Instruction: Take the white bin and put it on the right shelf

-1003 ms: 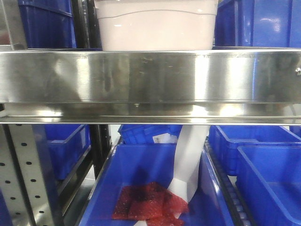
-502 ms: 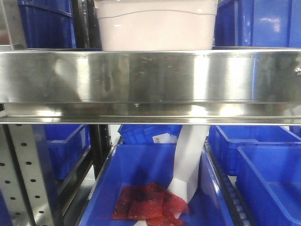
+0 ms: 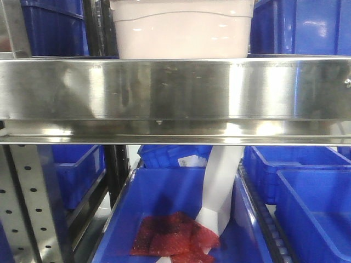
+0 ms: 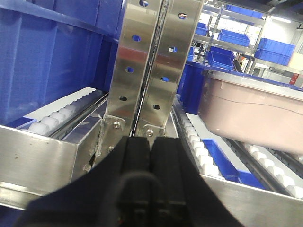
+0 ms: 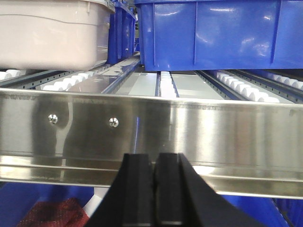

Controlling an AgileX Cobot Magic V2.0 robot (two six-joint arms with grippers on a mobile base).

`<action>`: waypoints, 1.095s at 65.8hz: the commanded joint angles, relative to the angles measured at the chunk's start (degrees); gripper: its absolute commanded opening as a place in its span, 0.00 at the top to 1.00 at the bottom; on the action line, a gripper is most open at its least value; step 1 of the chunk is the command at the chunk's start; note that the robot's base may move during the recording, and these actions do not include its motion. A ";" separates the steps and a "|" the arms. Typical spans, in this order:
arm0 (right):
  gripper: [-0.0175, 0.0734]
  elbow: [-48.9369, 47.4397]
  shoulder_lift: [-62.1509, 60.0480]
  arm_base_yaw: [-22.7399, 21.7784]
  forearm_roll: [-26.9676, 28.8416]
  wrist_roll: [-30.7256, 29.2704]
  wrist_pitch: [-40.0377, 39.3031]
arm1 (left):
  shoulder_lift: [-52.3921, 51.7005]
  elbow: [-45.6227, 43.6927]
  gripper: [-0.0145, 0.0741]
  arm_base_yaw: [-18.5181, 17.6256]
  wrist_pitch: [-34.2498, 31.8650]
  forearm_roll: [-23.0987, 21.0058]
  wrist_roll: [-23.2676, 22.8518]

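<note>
The white bin (image 3: 181, 33) stands on the right shelf (image 3: 175, 90), just behind its wide steel front rail; neither gripper touches it. In the left wrist view the white bin (image 4: 255, 109) rests on roller tracks to the right, and my left gripper (image 4: 150, 142) is shut and empty, facing the perforated uprights (image 4: 142, 71). The right wrist view has the white bin (image 5: 52, 35) at upper left. There my right gripper (image 5: 154, 158) is shut and empty, low in front of the shelf's rail (image 5: 213, 127).
Blue bins (image 3: 307, 27) flank the white bin on the shelf, one large (image 5: 213, 33) to its right. Below the rail a blue bin (image 3: 126, 213) holds red mesh bags (image 3: 170, 235) and a white paper strip (image 3: 222, 186). White rollers (image 4: 199, 151) line the tracks.
</note>
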 commanded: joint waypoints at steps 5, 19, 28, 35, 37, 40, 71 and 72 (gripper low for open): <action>0.75 -0.06 -0.99 0.06 -0.53 0.04 -5.37 | 0.79 -1.43 0.97 0.07 -4.25 -0.54 -0.30; 0.75 -0.06 -0.99 0.06 -0.53 0.04 -5.37 | 0.79 -1.43 0.97 0.07 -4.25 -0.54 -0.30; 0.75 -0.06 -0.99 0.06 -0.53 0.04 -5.37 | 0.79 0.26 0.97 0.07 -6.05 1.11 -0.30; 0.75 -0.06 -0.99 0.06 -0.53 0.04 -5.37 | 0.62 5.53 0.97 -1.00 -12.49 4.84 -0.87; 0.75 -0.06 -0.99 0.06 -0.53 0.04 -5.37 | 0.31 7.64 0.97 -1.93 -15.33 7.68 -2.36; 0.75 -0.06 -0.99 0.06 -0.53 0.04 -5.37 | -0.19 10.61 0.97 -3.63 -18.66 11.06 -5.49; 0.75 -0.06 -0.99 0.06 -0.53 0.04 -5.37 | -4.63 18.70 0.97 -10.84 -10.93 18.83 -8.42; 0.75 -0.06 -0.99 0.06 -0.53 0.04 -5.37 | -4.88 18.70 0.97 -10.84 -10.72 18.71 -8.42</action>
